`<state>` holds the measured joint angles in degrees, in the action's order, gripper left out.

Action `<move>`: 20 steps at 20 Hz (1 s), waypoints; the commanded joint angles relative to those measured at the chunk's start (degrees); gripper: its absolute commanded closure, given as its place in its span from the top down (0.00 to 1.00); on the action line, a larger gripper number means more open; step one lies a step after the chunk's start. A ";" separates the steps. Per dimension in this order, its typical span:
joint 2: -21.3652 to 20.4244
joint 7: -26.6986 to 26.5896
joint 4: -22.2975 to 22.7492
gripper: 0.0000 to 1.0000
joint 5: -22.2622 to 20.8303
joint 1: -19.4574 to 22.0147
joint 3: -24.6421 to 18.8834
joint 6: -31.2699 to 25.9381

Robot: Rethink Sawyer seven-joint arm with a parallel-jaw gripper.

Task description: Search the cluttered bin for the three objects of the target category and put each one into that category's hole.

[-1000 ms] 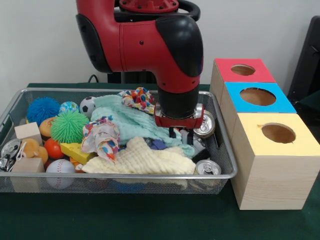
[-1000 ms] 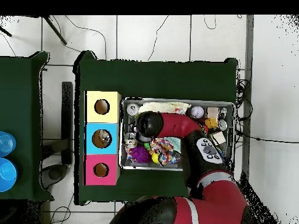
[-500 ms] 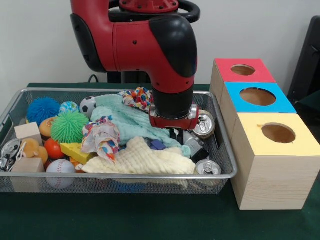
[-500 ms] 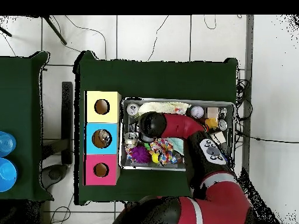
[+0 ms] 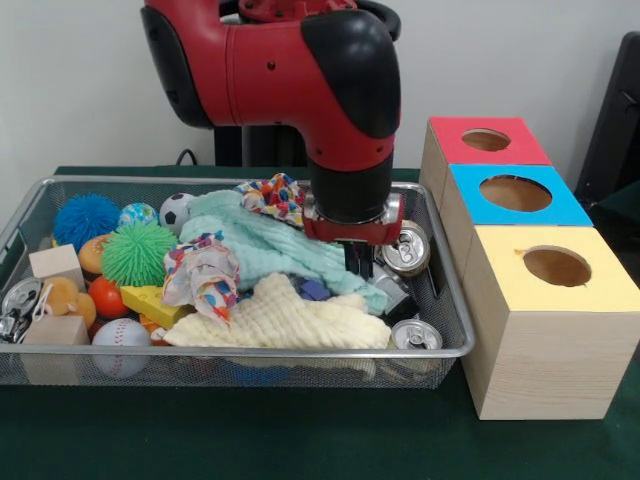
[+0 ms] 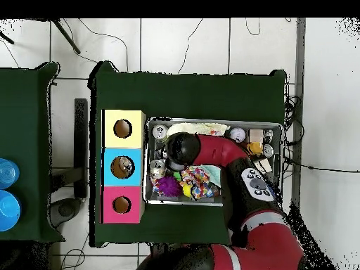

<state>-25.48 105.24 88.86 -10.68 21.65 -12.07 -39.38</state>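
The silver wire-mesh bin (image 5: 250, 352) is full of cloths, balls, blocks and cans. My gripper (image 5: 360, 264) reaches down into the clutter at the bin's right side, between a mint cloth (image 5: 255, 240) and a silver can (image 5: 406, 250). Its tips are sunk among the items. No clear bottle with a blue-and-white label shows plainly; a greyish crumpled thing (image 5: 392, 292) lies beside the gripper, and I cannot tell what it is. The blue-top box's hole (image 5: 515, 192) is to the bin's right. In the overhead view the arm (image 6: 211, 151) covers the gripper, and something shows inside the blue box's hole (image 6: 122, 166).
A red-top box (image 5: 487, 140) and a yellow-top box (image 5: 556, 266) flank the blue one. In the bin lie a cream cloth (image 5: 285, 320), patterned cloths (image 5: 200, 270), another can (image 5: 416, 335), spiky balls (image 5: 138, 252) and wooden blocks (image 5: 56, 265).
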 commanded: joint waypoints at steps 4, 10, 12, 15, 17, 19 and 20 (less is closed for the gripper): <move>-6.47 8.06 4.48 0.00 6.37 -0.70 0.80 -15.45; -7.50 5.11 4.08 0.00 6.16 1.22 0.70 -17.83; -7.80 3.79 4.54 0.00 6.17 2.59 0.38 -18.03; -8.72 2.52 4.95 0.00 6.11 4.03 0.37 -18.86; -9.19 1.52 4.33 0.00 5.73 4.90 0.44 -20.32; -9.58 0.38 4.59 0.00 5.54 6.21 0.24 -20.80; -9.80 -0.16 4.94 0.00 5.48 6.94 0.11 -20.72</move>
<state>-34.51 105.24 90.66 -6.02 25.12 -12.04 -54.02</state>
